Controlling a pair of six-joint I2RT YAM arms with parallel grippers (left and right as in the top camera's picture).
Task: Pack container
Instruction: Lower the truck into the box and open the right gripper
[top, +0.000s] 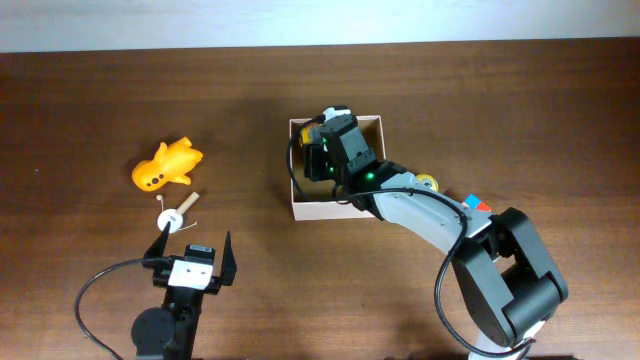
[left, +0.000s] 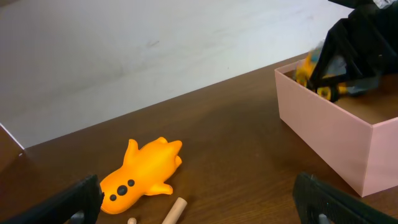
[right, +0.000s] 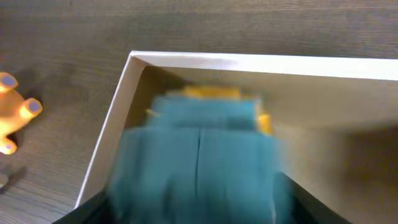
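Container (top: 298, 206): square shallow box, pink walls, tan inside, sitting open side up on the brown table (top: 100, 90), a little right of centre.

Item, right gripper (top: 328, 150): the arm is reaching in from the near right and the gripper is hanging over the container's far-left part. A motion-blurred teal-and-yellow toy (right: 199, 149) is filling its wrist view inside the box. The fingers are opening.

Item, left gripper (top: 195, 242): hovering over the near-left table, fingers standing wide apart, nothing between them.

Item, orange toy animal (top: 167, 166): lying well left of the container.

Item, white rattle drum: lying between the orange toy animal and the left gripper.

Item, red-and-blue piece (top: 477, 205): lying right of the container, beside the right arm.
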